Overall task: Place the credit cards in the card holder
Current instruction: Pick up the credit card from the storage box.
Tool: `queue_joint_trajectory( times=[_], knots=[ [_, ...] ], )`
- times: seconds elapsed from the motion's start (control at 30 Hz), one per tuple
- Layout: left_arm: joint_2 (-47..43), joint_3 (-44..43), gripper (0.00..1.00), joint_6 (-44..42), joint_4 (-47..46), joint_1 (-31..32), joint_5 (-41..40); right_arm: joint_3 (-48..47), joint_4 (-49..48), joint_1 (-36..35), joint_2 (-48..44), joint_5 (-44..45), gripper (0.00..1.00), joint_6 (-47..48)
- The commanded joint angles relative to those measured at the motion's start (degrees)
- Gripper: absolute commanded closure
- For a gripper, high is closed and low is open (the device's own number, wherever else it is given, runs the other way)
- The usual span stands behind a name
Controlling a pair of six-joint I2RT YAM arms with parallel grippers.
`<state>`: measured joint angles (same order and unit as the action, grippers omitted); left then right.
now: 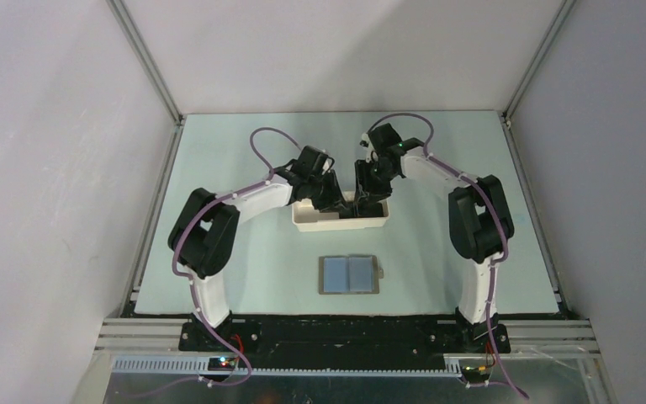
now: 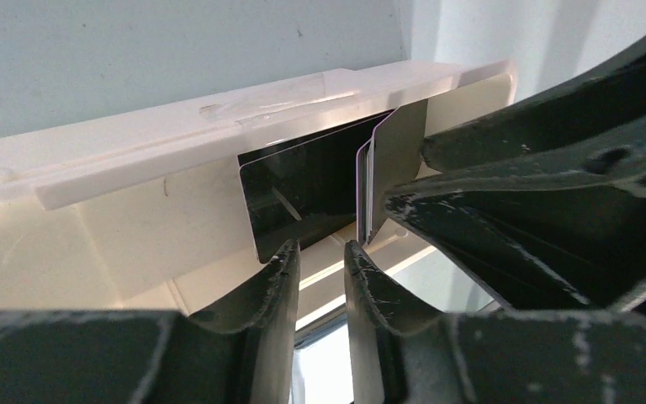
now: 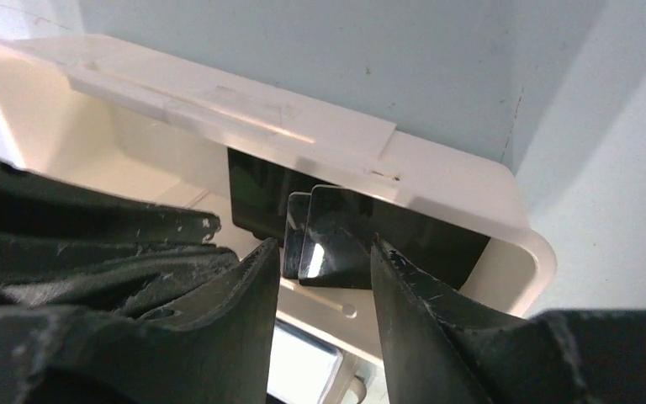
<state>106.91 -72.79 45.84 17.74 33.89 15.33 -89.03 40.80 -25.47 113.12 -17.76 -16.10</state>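
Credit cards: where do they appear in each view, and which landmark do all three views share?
Top external: right half of the white tray, under the grippers.
Left wrist: centre, credit cards standing on edge.
Right wrist: lower centre, the same dark cards.
Shared landmark: the white tray holding them.

The cards [image 2: 303, 198] are dark, glossy and thin. They stand on edge in the white tray [image 2: 135, 160], one flat against its far wall and a few bunched beside it. The grey-brown holder [image 1: 349, 274] lies open on the worktop [image 1: 269, 269] near the tray, light-blue pockets up.
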Motion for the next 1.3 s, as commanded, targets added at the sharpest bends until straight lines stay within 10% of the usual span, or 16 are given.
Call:
queue_joint_trajectory(
  times=[0.0, 1.27],
  knots=[
    [-1.3, 0.0, 0.71, -1.9, -0.6, -0.2, -0.1, -4.3, 3.5, -1.5, 2.1, 5.7, 0.52, 2.3],
    [1.9, 0.5, 0.84, -2.4, -0.2, 0.4, -0.1, -4.7, 8.3, -1.8, -2.8, 14.1, 0.76, 4.2]
  ],
)
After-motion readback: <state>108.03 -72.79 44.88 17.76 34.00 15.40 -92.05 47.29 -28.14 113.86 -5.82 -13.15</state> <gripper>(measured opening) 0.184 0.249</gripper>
